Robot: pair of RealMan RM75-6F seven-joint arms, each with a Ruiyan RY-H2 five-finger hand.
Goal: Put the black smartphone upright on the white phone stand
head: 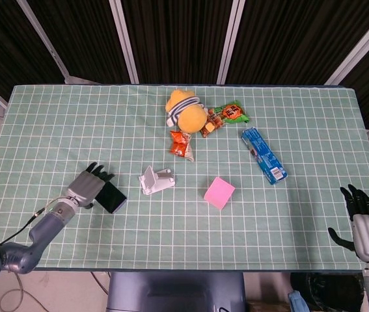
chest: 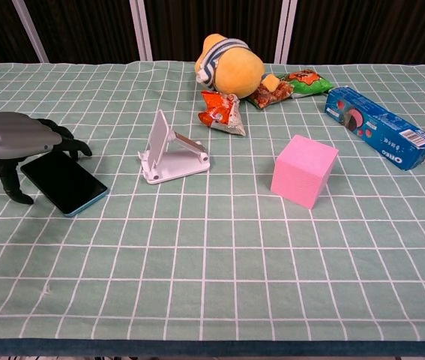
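Note:
The black smartphone [chest: 66,183] lies flat on the green checked cloth, left of the white phone stand [chest: 170,151], which stands with nothing on it. In the head view the phone [head: 111,197] is partly hidden under my left hand [head: 89,185]. From the chest view my left hand [chest: 19,139] hovers over the phone's far left end, fingers spread past its top edge and thumb down by its near left corner, not closed on it. My right hand [head: 363,218] stays open off the table's right front corner.
A pink cube [chest: 303,169] sits right of the stand. Behind it lie a yellow plush toy [chest: 231,67], snack packets [chest: 223,111] and a blue cookie box [chest: 377,127]. The table's front edge [chest: 212,346] runs close below.

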